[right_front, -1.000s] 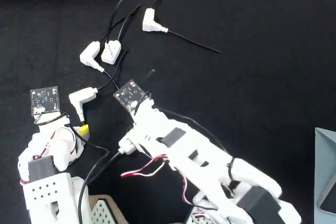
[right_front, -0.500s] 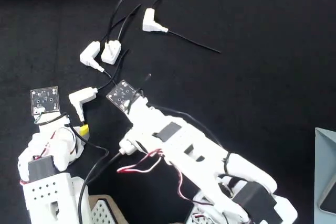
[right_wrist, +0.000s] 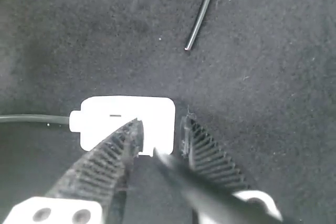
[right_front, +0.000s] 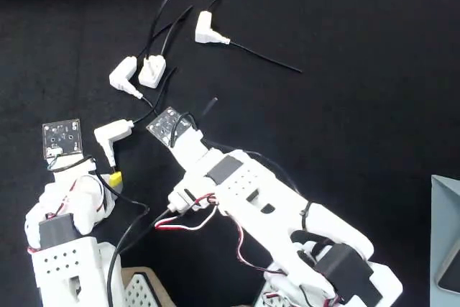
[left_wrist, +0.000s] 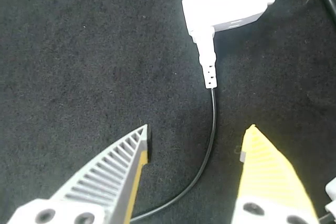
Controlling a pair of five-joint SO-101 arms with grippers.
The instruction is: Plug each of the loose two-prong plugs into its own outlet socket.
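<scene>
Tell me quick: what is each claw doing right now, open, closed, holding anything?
Left gripper: open, holding nothing; a white angled plug lies on the table beyond it.
Right gripper: at a blocky white plug; whether it grips it cannot be told.

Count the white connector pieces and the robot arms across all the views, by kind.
White connector pieces lying free: 4
White connector piece at the right gripper: 1
Robot arms: 2
Total: 7
</scene>
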